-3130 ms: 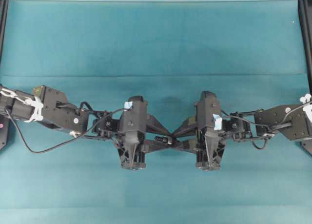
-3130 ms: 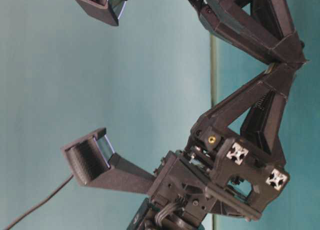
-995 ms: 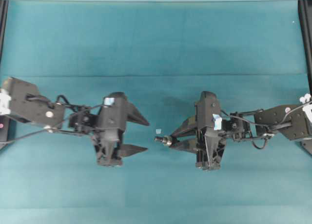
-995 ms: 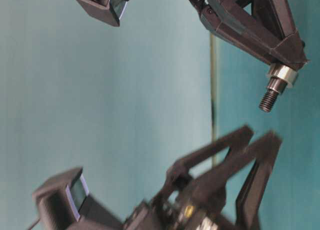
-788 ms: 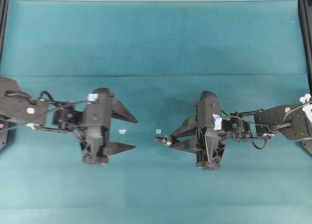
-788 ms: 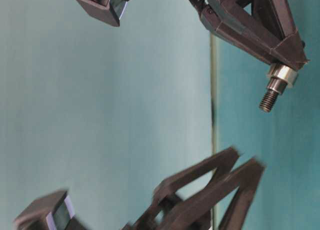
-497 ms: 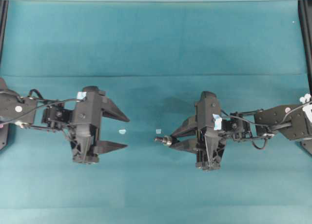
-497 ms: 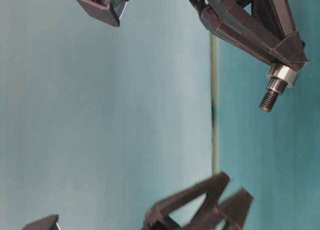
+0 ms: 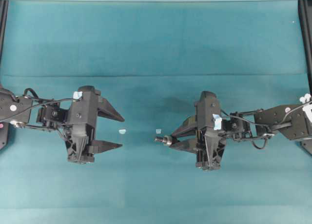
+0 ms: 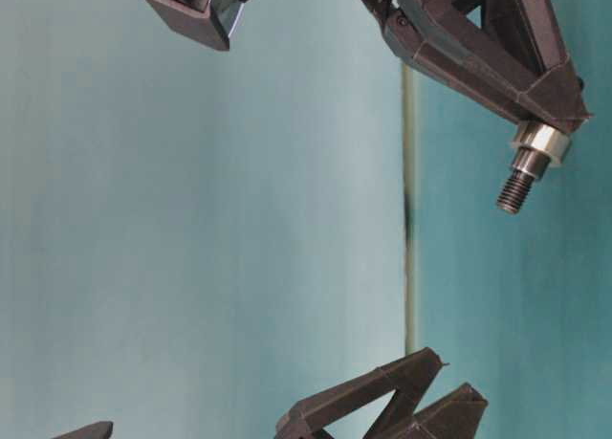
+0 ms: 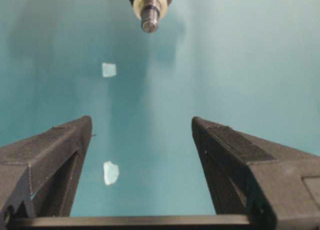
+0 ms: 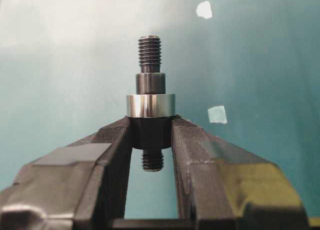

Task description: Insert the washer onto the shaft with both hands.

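Short dark grey stepped metal shaft (image 12: 150, 82) lies level, long axis across the table, threaded tip toward the black left gripper (image 9: 119, 132). Shiny grey metal ring washer (image 12: 150, 105) seated on it. Black right gripper (image 12: 151, 135) clamps the shaft behind the washer. Left gripper spread wide, empty, well apart.

Robotics lab bench: teal cloth (image 9: 156, 38) (taped scraps (image 9: 122, 132)), two black arms (image 9: 287, 119).

My left gripper (image 9: 119, 132): jaws spread wide, nothing between. My right gripper (image 9: 171, 140): jaws clamped tight, arm tilted down, pointing at left.
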Available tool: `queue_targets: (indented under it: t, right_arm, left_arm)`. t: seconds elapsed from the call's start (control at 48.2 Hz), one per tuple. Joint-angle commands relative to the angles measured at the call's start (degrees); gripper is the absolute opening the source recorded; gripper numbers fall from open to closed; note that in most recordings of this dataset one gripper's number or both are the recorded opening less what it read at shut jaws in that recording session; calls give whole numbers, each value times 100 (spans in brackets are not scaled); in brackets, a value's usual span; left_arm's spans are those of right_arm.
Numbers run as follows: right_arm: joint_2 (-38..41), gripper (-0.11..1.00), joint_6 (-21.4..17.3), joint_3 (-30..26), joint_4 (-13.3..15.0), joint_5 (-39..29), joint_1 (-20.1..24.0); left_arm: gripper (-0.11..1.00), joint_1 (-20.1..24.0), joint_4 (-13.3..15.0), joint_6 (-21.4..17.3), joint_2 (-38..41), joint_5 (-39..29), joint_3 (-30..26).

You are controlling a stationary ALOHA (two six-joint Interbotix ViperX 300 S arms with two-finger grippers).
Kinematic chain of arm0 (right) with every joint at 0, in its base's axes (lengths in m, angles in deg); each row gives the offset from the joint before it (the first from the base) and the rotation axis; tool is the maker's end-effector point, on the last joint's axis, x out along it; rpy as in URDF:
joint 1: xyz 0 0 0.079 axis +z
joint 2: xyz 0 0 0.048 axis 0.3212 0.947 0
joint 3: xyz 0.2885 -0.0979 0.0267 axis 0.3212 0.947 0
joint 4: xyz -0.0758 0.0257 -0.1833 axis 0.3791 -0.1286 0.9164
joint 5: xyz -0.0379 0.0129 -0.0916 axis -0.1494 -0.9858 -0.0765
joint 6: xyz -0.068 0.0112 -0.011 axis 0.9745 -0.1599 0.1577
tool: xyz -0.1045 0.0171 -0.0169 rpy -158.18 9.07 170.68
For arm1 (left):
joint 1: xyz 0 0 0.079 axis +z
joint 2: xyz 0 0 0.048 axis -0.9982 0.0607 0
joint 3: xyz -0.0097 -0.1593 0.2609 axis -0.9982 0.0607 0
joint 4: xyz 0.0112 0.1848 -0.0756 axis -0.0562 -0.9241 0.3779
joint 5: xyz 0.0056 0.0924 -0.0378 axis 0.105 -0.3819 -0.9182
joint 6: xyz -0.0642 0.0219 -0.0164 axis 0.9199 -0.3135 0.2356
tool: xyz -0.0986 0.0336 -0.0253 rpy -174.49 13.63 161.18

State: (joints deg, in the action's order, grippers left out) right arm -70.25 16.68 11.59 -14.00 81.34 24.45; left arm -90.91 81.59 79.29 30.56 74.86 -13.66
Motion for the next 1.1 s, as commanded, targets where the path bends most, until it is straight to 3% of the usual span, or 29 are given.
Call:
queue_targets:
  t: [0.0, 1.078]
  right_arm:
    - [-44, 0, 9, -79, 9, 44, 0]
    - [-44, 0, 9, -79, 9, 44, 0]
  left_arm:
    - [87, 9, -9, -9, -97, 26, -62]
    - [86, 35, -9, -9, -325, -193, 0]
